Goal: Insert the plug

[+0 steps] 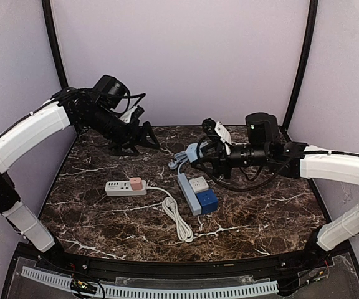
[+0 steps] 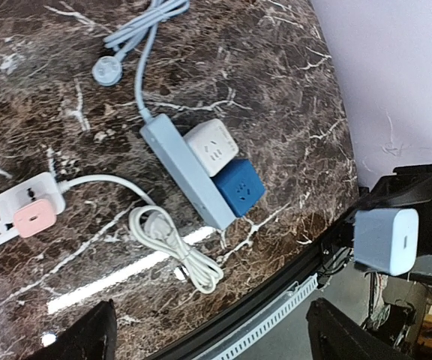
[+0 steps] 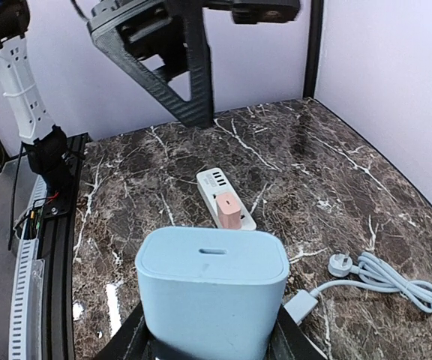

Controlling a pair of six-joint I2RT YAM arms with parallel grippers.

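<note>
While your right gripper [image 1: 199, 154] was clamped on the light-blue plug [image 3: 212, 285], fingers [image 3: 136, 334] pressed against two opposite sides, the plug hung in the air and sat in no socket. Its prongs were hidden in every view.

Top view, clock centred on the table [image 1: 260, 224]:
- The plug was just past 12 o'clock of centre, off the far end of the grey power strip [image 1: 185, 185] and over that strip's bundled cord [image 1: 175, 163]. I couldn't tell how high.
- The grey strip lay near centre, running roughly 12 to 6. A white cube [image 2: 211, 148] and a blue cube [image 2: 238, 187] were plugged into its 3 o'clock side, touching each other, with the blue one nearer 6.
- The white power strip [image 1: 116, 187] lay well apart at 9 o'clock, with a pink adapter [image 1: 135, 183] seated at its inner end.
- The white cord [image 1: 178, 219] ran from that strip and was coiled at about 6 o'clock, just beside the near end of the grey strip.

Your left gripper [image 2: 212, 330] was up near the 10 o'clock corner. Its fingers [image 2: 88, 337] were spread wide with nothing between them, and its camera looked down across both strips.
</note>
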